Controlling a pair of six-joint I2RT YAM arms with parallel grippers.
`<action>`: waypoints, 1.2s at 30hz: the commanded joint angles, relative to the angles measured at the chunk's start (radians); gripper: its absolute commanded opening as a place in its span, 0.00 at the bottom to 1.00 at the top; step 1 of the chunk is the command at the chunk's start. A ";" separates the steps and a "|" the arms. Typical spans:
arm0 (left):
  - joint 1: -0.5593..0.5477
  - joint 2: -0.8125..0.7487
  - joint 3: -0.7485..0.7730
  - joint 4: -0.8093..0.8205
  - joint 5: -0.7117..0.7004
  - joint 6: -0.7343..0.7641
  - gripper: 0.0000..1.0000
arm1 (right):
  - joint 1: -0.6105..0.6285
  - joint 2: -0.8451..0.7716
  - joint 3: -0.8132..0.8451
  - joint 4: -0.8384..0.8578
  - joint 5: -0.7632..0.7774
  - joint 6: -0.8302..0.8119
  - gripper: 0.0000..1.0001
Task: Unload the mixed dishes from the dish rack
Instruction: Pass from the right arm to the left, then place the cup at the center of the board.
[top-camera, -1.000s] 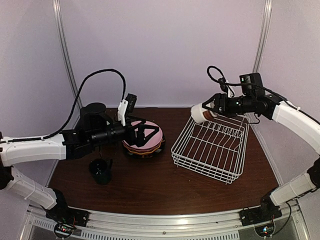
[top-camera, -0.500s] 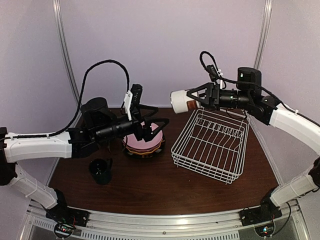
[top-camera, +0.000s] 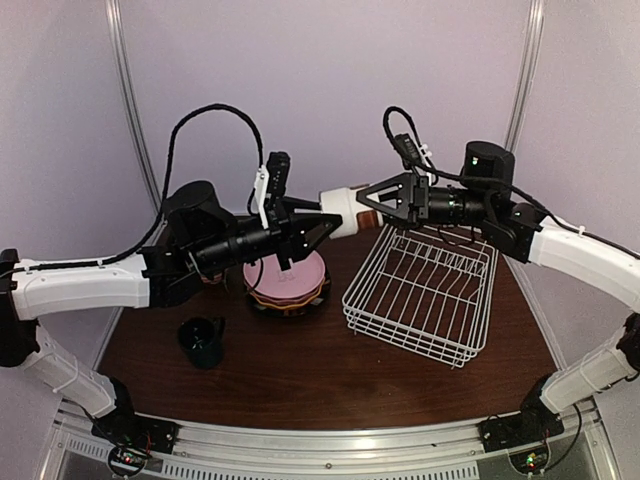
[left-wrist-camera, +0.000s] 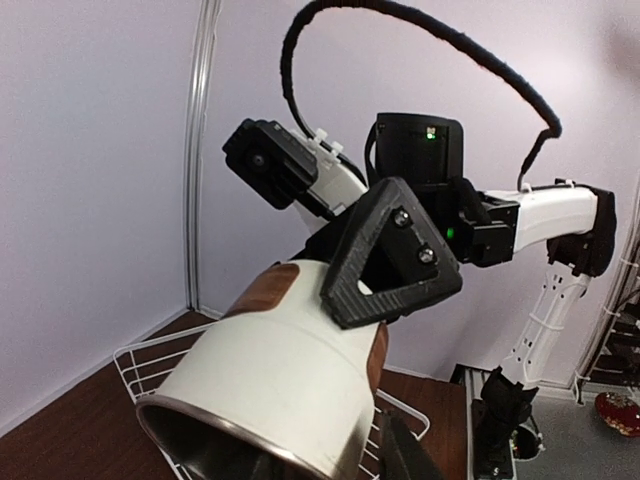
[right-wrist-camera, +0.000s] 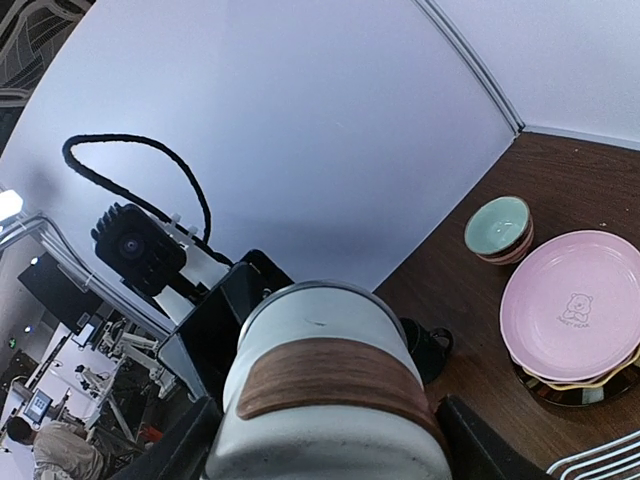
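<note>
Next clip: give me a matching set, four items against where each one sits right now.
Items:
1. white cup with brown band
2. pink plate
3. black cup
4. dish rack

Places:
a. on top of the stacked dishes
b. held in the air by the right pincer
c. on the table, right side
d. alone on the table, front left

Pairs: 1-b; 2-a; 3-d; 4-c

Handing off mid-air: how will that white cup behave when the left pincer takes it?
The cup looks rigid and smooth-walled, so probably slippery; its brown band may grip better. The open mouth shows a thin metal-looking shell, so likely light. Held sideways by the right pincer, its round body might roll if dropped.
</note>
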 joint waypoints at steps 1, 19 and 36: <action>-0.004 0.009 0.019 0.086 0.052 -0.025 0.20 | 0.010 0.010 -0.045 0.180 -0.050 0.089 0.51; -0.003 -0.158 0.038 -0.374 -0.082 0.031 0.00 | -0.041 0.023 -0.032 -0.056 0.040 -0.084 1.00; -0.003 -0.031 0.294 -1.375 -0.312 0.048 0.00 | -0.108 0.008 -0.014 -0.280 0.167 -0.232 1.00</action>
